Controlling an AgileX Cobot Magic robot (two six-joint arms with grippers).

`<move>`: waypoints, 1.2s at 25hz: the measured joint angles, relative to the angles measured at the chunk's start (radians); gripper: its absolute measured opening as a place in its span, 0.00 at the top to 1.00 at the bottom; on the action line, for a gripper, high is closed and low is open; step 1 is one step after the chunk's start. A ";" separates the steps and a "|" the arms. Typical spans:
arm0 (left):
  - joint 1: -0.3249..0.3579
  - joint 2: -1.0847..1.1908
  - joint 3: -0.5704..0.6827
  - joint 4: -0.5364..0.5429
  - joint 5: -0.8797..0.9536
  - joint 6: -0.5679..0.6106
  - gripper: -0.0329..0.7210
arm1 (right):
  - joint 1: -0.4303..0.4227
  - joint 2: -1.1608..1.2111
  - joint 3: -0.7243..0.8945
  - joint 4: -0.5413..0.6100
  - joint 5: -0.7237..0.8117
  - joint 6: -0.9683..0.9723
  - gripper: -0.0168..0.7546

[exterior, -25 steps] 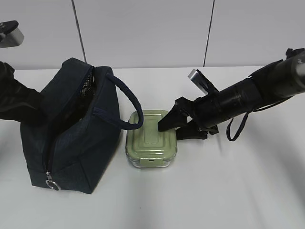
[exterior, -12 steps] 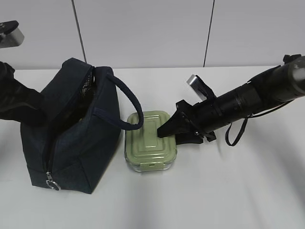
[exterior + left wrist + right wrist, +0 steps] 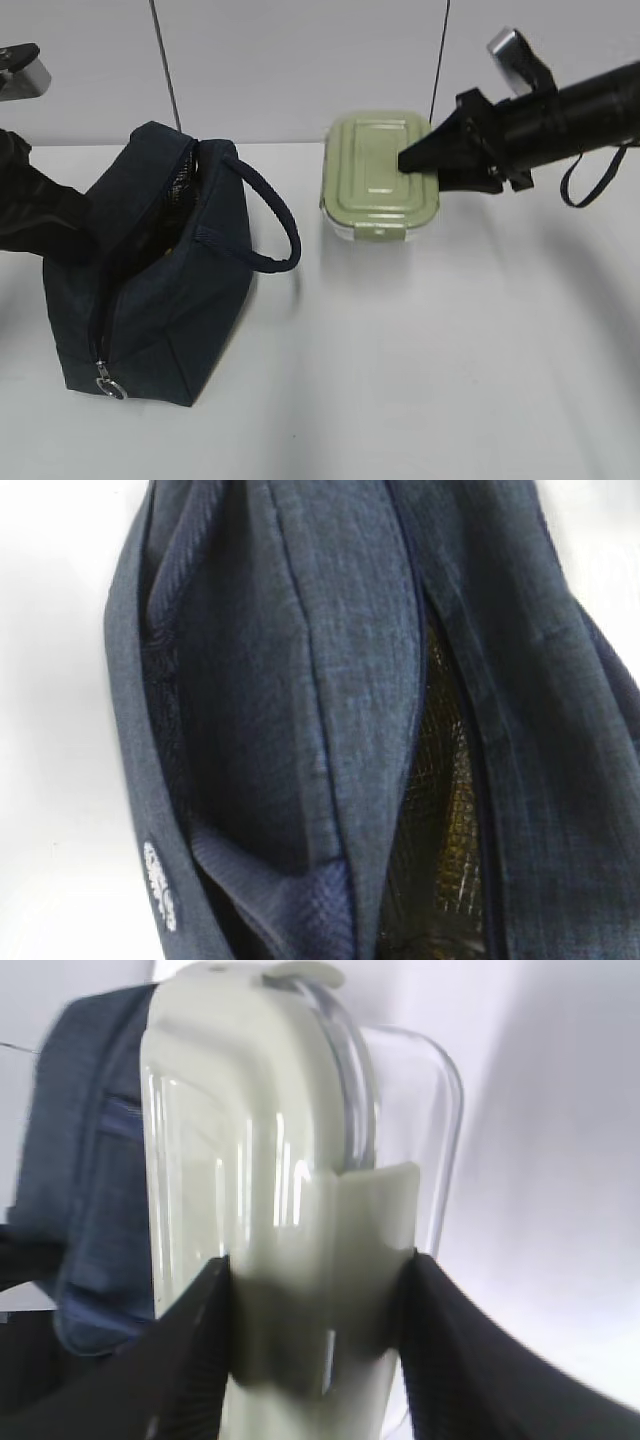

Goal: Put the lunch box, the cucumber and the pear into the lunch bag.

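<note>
Here my left arm [image 3: 40, 215] sits low at the far left, pressed against the side of the one lunch bag [image 3: 150, 290]; its gripper is in front of the fabric, jaws together. The bag stands on the white table [image 3: 450, 380], top unzipped, handle [image 3: 275, 215] arching right, dark lining showing in the left wrist view. Right of it I count one lunch box [image 3: 380, 175], lifted clear of the table. My right gripper [image 3: 425, 165] is clamped across its right end, fingers [image 3: 195, 1360] on lid and base, the arm reaching in level from the right.
</note>
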 joint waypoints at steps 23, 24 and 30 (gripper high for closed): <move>0.000 0.000 0.000 -0.001 -0.001 0.000 0.98 | 0.442 0.084 -0.258 -0.121 -0.271 0.153 0.52; 0.000 0.000 0.000 -0.001 -0.001 0.000 0.98 | 0.442 0.092 -0.258 -0.163 -0.270 0.174 0.52; 0.000 0.000 0.000 -0.014 -0.004 0.000 0.98 | 0.442 0.097 -0.258 -0.491 -0.234 0.422 0.52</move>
